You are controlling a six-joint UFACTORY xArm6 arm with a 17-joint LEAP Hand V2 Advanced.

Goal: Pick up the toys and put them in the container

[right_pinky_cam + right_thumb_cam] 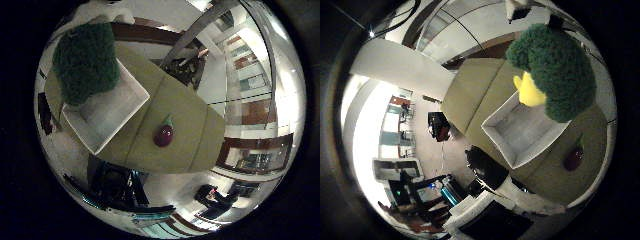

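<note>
Fuzzy green plush toy with yellow part (552, 70) hangs close beneath the palm over the empty white square container (107, 112), apparently positioned for release; hand grip cannot be told; small purple eggplant toy (164, 134) remains on olive table (187, 107).

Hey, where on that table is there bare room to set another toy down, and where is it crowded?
Inside the white container the floor looks bare. The olive table is free all around the purple eggplant toy, especially on the side away from the container. It is crowded over one end of the container, where the green plush toy with its yellow part hangs close to the palm.
</note>
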